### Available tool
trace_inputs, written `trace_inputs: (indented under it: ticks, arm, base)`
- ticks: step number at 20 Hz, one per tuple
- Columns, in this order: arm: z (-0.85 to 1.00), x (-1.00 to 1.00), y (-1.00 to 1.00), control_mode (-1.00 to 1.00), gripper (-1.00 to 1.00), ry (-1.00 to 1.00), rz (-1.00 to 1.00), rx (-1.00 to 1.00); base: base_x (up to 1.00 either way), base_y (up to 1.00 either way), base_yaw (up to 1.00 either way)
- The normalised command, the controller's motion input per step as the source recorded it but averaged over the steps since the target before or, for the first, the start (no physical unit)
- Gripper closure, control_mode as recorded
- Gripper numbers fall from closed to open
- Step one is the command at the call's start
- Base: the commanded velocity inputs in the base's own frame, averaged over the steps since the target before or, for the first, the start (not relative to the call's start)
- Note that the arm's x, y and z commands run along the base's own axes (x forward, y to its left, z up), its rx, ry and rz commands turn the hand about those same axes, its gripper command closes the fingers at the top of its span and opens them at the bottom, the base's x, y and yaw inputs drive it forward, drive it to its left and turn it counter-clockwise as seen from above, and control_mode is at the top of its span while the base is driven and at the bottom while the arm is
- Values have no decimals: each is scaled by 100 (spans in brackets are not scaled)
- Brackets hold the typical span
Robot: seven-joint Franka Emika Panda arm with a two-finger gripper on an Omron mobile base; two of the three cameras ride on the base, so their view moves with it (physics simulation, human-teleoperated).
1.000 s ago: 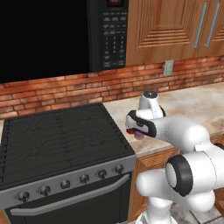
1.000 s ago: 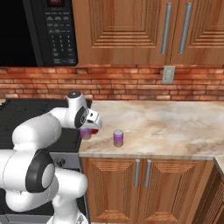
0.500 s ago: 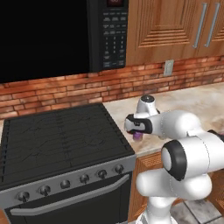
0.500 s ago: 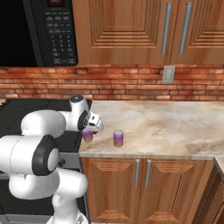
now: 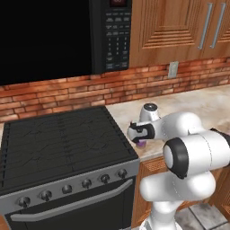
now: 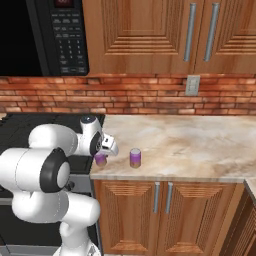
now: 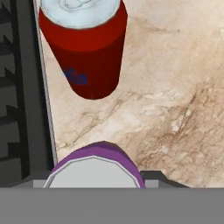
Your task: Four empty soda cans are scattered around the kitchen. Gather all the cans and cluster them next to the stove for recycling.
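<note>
Between the tool's [image 6: 101,156] clenched tips, a small purple soda can with a silver top [image 7: 94,171] is standing upright, resting on the beige marbled counter [image 7: 175,87]; just ahead, a short red can [image 7: 85,48] is waiting beside the black gas stove [image 5: 58,139].

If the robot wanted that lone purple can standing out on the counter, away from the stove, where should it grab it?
Probably around the middle of its round side. The purple can stands upright on the counter with open space all round, so the gripper could come straight down over the silver top, or in level from the front edge, and close its jaws across the can's width.
</note>
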Motion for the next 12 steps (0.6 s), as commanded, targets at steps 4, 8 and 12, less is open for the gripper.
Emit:
trace_inputs:
  ticks: [4, 8, 12]
  arm:
    - [-18, 4, 0, -100, 100, -2, -3, 0]
    - [-14, 9, 0, -100, 100, -2, -3, 0]
    - [-15, 8, 0, -100, 100, 0, -3, 0]
  base:
    - [0, 0, 0]
    - [0, 0, 0]
    - [0, 0, 0]
